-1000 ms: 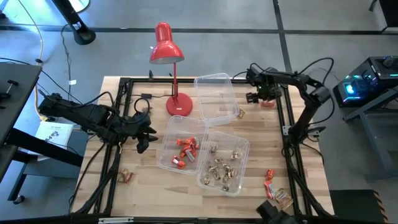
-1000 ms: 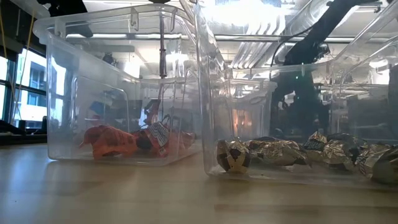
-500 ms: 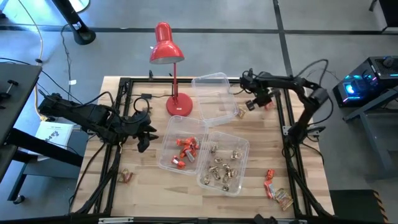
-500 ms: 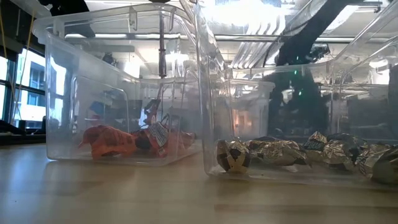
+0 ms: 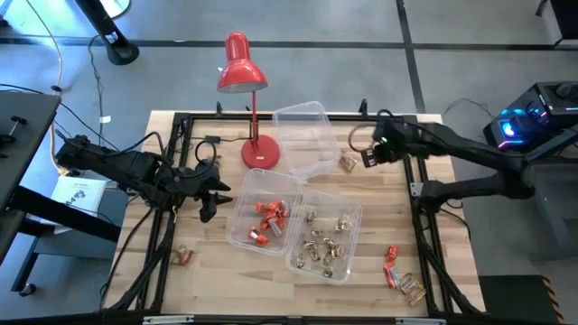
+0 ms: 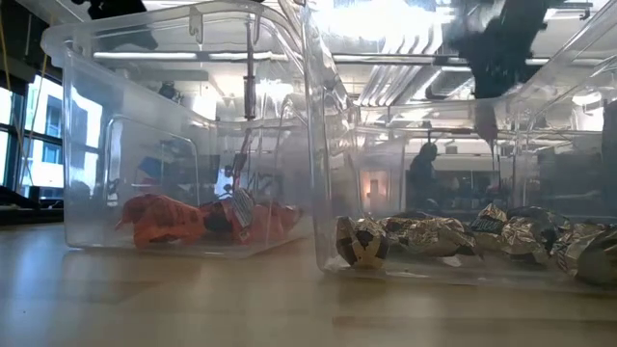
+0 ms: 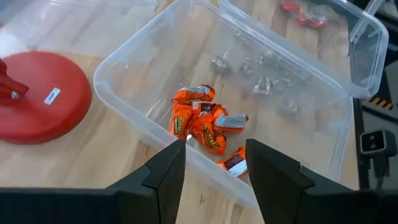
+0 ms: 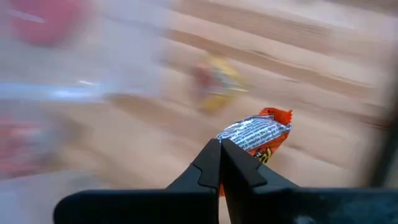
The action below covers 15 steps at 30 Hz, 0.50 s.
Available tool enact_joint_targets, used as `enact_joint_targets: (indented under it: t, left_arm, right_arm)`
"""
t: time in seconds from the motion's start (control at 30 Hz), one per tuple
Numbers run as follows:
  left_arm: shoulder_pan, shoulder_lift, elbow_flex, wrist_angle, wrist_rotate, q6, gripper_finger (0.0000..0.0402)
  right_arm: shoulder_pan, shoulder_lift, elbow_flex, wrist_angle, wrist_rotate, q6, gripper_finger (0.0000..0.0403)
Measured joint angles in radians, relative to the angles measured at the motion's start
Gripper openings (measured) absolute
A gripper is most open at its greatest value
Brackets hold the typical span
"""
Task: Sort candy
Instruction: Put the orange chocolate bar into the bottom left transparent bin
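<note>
Red-orange candy (image 5: 268,215) lies in the left clear tub (image 5: 242,191), and gold-silver candy (image 5: 321,242) in the tub (image 5: 354,209) beside it. A third tub (image 5: 302,135) stands at the far side, next to the red lamp. My right gripper (image 5: 368,158) hangs above the table right of that tub, shut on a red-orange candy (image 8: 258,134). A brown-orange candy (image 5: 348,162) lies on the wood just left of it. My left gripper (image 7: 214,149) is open over the left tub's rim, with nothing between its fingers. My right gripper pinches the near end of the candy's wrapper (image 8: 239,146) between its two fingertips. The fingers slant down from above. The candy sticks out beyond the fingertips and is lifted clear of the table.
The red lamp's base (image 5: 259,152) stands at the far middle. Loose candies lie at the near left (image 5: 183,255) and the near right (image 5: 393,255), (image 5: 408,287). A black frame (image 5: 417,194) runs along the table's edges.
My right gripper has shut on a red-orange candy at the table's far right, lifted it clear and swung it toward the table's near side and middle, tipping more steeply downward. The far tub has shifted a little toward the table's left.
</note>
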Motion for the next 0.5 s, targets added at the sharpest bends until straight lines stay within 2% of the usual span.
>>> enact_joint_targets:
  t: [0.1,0.23,0.33,0.5]
  left_arm:
    - [0.000,0.000,0.000,0.000,0.001,0.042,0.0161]
    - [0.000,0.000,0.000,-0.001,0.001,0.078,0.0161]
    - [0.000,0.000,0.000,-0.001,0.001,0.092,0.0161]
    - [0.000,0.000,0.000,-0.002,0.003,0.100,0.0161]
  right_arm:
    - [0.140,-0.073,0.001,0.102,0.009,0.118,0.0000]
    - [0.314,-0.073,0.001,0.335,0.052,0.191,0.0000]
    - [0.423,0.004,0.002,0.603,0.062,0.166,0.0000]
    - [0.542,0.222,0.002,1.079,0.051,0.037,0.0000]
